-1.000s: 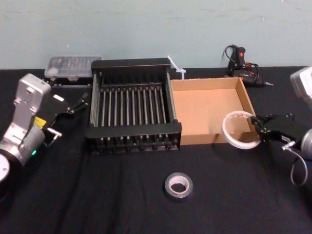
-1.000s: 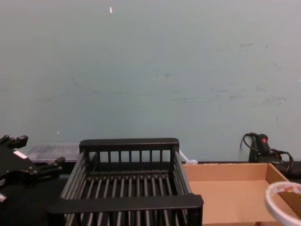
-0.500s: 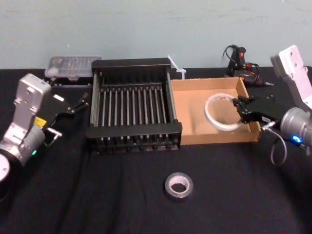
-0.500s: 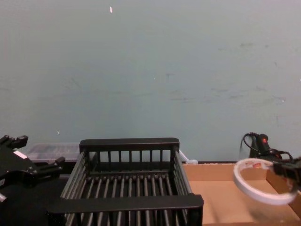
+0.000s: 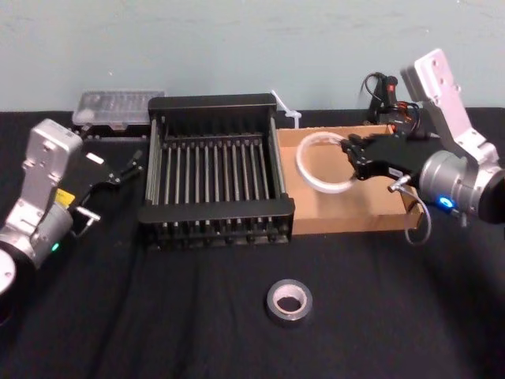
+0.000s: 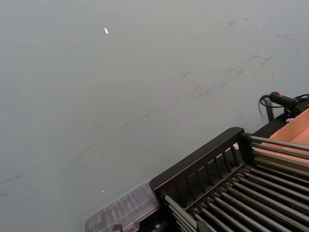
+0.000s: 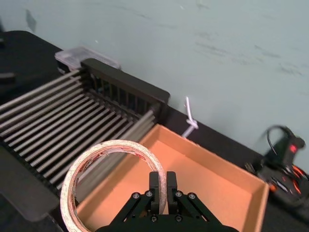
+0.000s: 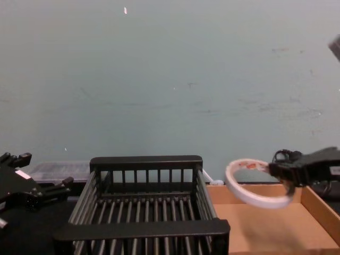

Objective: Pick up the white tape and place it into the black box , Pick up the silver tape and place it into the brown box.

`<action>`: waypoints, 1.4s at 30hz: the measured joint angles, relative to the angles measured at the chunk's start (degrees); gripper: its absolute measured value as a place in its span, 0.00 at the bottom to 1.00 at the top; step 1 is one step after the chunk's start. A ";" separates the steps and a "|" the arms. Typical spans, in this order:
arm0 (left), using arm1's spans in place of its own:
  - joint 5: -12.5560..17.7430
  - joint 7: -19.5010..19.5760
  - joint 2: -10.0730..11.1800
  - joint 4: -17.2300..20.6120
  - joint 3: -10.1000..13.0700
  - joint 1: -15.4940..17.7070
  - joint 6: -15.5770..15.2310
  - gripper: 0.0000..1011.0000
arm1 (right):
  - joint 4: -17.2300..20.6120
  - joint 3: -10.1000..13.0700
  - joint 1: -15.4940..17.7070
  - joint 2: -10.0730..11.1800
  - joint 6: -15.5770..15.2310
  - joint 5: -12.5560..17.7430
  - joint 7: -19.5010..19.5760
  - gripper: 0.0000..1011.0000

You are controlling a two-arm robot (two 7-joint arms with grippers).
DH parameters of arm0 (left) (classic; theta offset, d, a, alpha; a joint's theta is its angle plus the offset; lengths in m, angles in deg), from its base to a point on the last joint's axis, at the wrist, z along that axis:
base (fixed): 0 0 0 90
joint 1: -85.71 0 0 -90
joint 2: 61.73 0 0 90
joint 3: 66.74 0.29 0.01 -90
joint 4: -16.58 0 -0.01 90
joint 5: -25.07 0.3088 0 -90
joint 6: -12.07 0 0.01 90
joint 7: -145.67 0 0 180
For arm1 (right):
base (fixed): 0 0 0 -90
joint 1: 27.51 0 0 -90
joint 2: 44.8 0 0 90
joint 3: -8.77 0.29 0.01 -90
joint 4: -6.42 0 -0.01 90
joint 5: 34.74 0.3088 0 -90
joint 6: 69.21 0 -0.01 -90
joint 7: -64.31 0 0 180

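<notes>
White tape (image 5: pixel 313 183) farther left, in right gripper (image 5: pixel 353 158) above brown box (image 5: pixel 347 215).

My work table (image 5: pixel 158 316) is draped in black, matte, evenly lit, no hard shadows. Behind the table: pale teal wall (image 5: pixel 237 47), flat paint, dark scuffs (image 8: pixel 255 100) right of the table's middle, one white fleck (image 8: pixel 125 10) high above its left half.

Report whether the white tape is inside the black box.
Not inside. The right gripper holds the white tape in the air over the brown box, beside the black box. Left gripper idle.
</notes>
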 joint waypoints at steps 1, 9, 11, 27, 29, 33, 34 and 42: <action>0.00 0.00 0.00 0.00 0.00 0.00 0.00 0.99 | -0.16 -0.26 -0.33 -0.15 0.13 -0.09 -0.16 0.09; 0.00 0.00 0.00 0.00 0.00 0.00 0.00 0.99 | -2.58 -3.31 -3.76 -2.09 1.61 -1.01 -1.93 0.09; 0.00 0.00 0.00 0.00 0.00 0.00 0.00 0.99 | -3.31 -4.07 -4.57 -2.68 1.90 -1.23 -2.30 0.09; 0.00 0.00 0.00 0.00 0.00 0.00 0.00 0.99 | -9.17 -8.21 -9.83 -6.79 3.53 -2.33 -3.87 0.09; 0.00 0.00 0.00 0.00 0.00 0.00 0.00 0.99 | -10.23 -8.64 -10.50 -7.42 3.81 -2.46 -3.95 0.09; 0.00 0.00 0.00 0.00 0.00 0.00 0.00 0.99 | -11.98 -9.33 -11.56 -8.44 4.15 -2.71 -4.14 0.09; 0.00 0.00 0.00 0.00 0.00 0.00 0.00 0.99 | -12.55 -9.55 -11.88 -8.78 4.26 -2.79 -4.21 0.09; 0.00 0.00 0.00 0.00 0.00 0.00 0.00 0.99 | -14.24 -10.14 -12.74 -9.82 4.80 -3.16 -4.23 0.09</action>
